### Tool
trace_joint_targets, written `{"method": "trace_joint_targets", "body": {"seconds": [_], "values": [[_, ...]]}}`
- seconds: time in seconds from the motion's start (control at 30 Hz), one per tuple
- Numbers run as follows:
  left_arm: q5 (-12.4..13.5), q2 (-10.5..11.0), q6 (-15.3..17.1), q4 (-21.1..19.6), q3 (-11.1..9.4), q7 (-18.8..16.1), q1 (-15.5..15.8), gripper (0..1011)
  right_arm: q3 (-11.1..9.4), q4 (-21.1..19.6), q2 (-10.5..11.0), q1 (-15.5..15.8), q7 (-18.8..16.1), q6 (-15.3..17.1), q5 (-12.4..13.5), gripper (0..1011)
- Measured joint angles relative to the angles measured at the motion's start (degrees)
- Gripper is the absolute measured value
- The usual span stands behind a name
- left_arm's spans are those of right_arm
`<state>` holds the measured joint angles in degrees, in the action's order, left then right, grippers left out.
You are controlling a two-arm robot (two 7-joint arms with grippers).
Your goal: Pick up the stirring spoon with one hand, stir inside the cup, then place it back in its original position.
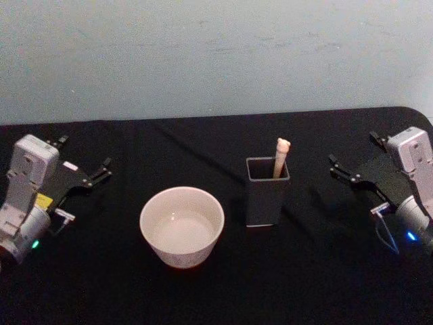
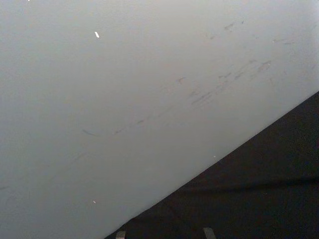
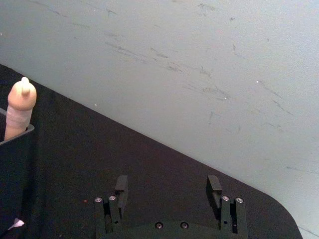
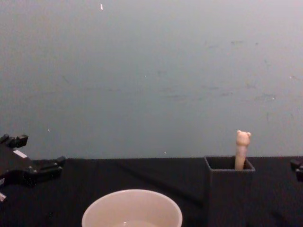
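1. I see the stirring spoon (image 1: 281, 152) upright in the holder (image 1: 265, 200), bear head above its rim.
2. The cup (image 1: 181, 227) sits near the holder's left.
3. The right gripper (image 1: 355, 150) is right of the holder and the left gripper (image 1: 85, 152) is left of the cup, both claws spread apart.

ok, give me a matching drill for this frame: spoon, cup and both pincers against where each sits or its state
Things:
1. stirring spoon
2. cup
3. left pincer
4. right pincer

Places or states:
a. open, to the right of the holder
b. upright in the holder, bear head poking out
c. open, to the left of the cup
d. on the table, between the left pincer and the holder

Pairs: 1-b, 2-d, 3-c, 4-a.
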<state>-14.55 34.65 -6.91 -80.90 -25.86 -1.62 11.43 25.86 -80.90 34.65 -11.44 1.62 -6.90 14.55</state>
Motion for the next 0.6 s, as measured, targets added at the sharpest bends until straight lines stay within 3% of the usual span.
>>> {"method": "trace_joint_targets", "body": {"seconds": [0.6], "values": [[0.0, 0.0, 0.0, 0.0, 0.0, 0.0, 0.0, 1002, 0.0, 0.0, 0.0, 0.0, 0.0, 0.0, 0.0, 1002]]}}
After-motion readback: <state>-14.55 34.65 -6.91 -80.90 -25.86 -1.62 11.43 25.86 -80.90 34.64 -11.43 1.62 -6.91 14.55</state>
